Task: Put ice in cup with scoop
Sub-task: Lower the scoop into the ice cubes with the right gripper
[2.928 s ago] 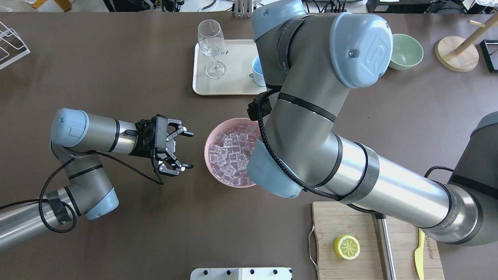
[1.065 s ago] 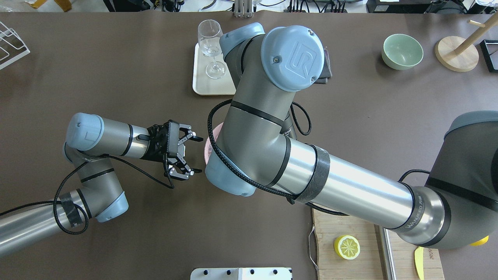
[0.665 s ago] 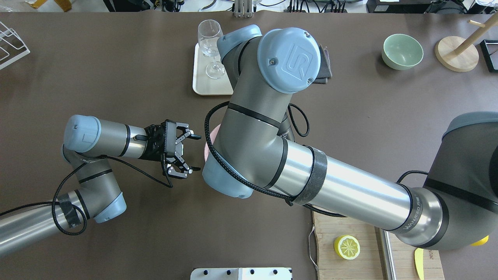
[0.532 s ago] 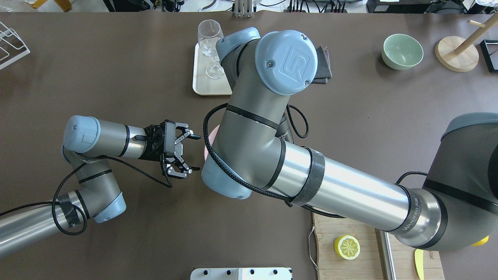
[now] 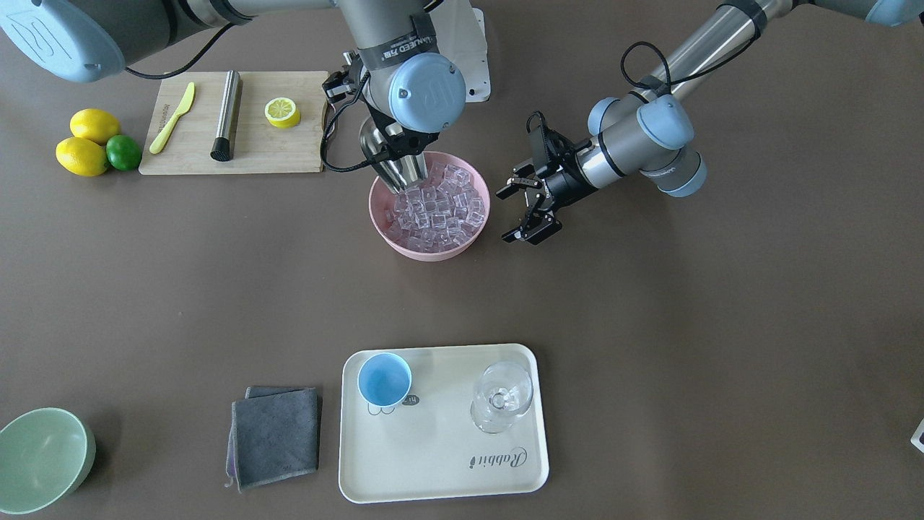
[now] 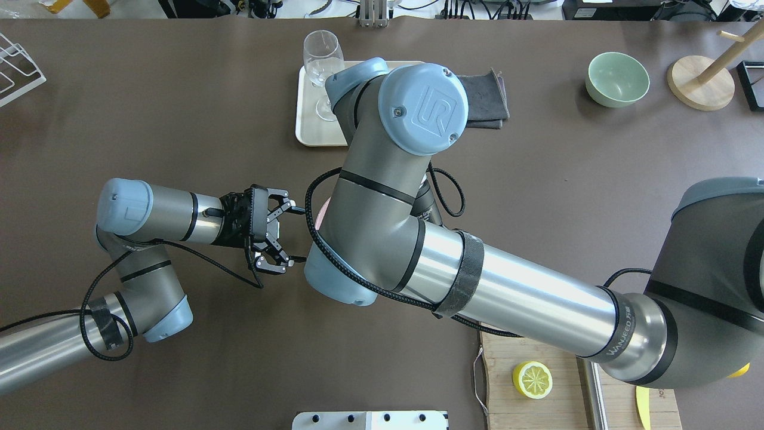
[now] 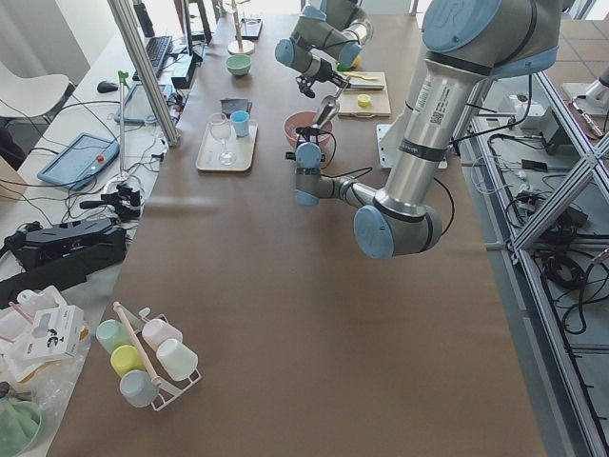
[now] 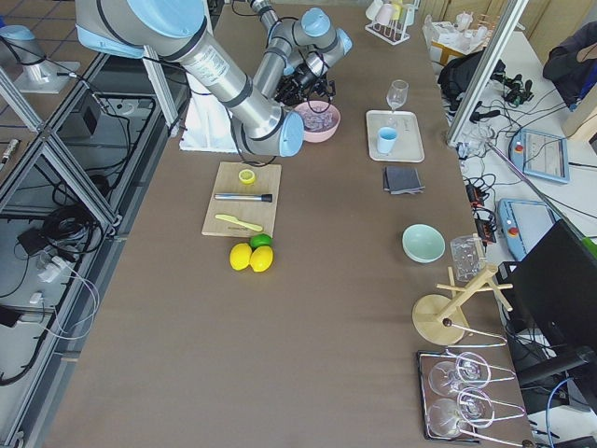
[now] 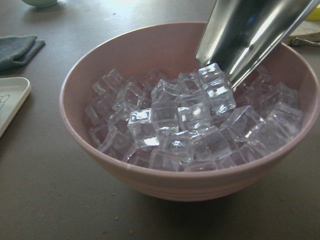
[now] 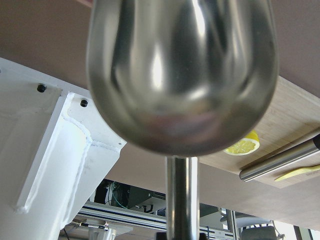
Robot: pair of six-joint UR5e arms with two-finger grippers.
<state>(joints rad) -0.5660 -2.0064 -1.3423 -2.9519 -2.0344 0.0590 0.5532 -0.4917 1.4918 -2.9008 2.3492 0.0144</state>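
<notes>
Now, from overhead, the right arm has swung across and covers the pink bowl, so we judge a fresh dig is starting; the left gripper waits wide open and empty, just short of that rim. From the front, the scoop tips into the ice across the bowl from those jaws, while the cup, well in front of them, looks empty. On the left wrist view, its lip touches the cubes. On the right wrist view, the handle drops toward the right gripper, whose jaws we cannot see but judge clamped on it

Brown table, tiled floor, white chair
</notes>
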